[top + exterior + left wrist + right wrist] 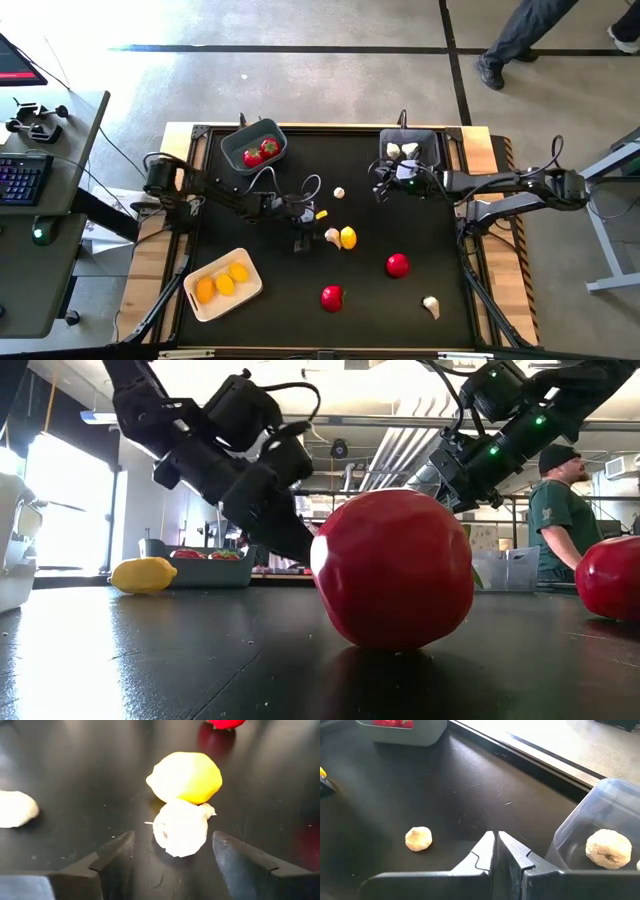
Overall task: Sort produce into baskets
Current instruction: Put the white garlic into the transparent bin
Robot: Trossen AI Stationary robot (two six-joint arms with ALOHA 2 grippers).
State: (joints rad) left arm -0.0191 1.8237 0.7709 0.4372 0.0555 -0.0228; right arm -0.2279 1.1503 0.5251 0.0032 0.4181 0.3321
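Note:
My left gripper (172,852) stands open at the middle of the table, one finger on each side of a whitish garlic bulb (180,827) without touching it. The bulb lies on the black mat against a yellow lemon (185,777). In the high view this gripper (312,238) is just left of the bulb (332,237) and the lemon (348,238). My right gripper (496,845) is shut and holds nothing; it hovers beside the dark bin (410,150), which holds garlic bulbs (607,849). The grey-blue bin (255,145) holds red pieces. The cream tray (222,285) holds lemons.
Loose on the mat lie two red pieces (397,265) (332,297) and two more garlic bulbs (339,193) (431,306). A person's legs (520,40) show beyond the far edge. In the low view a person (560,510) stands in the room behind the table.

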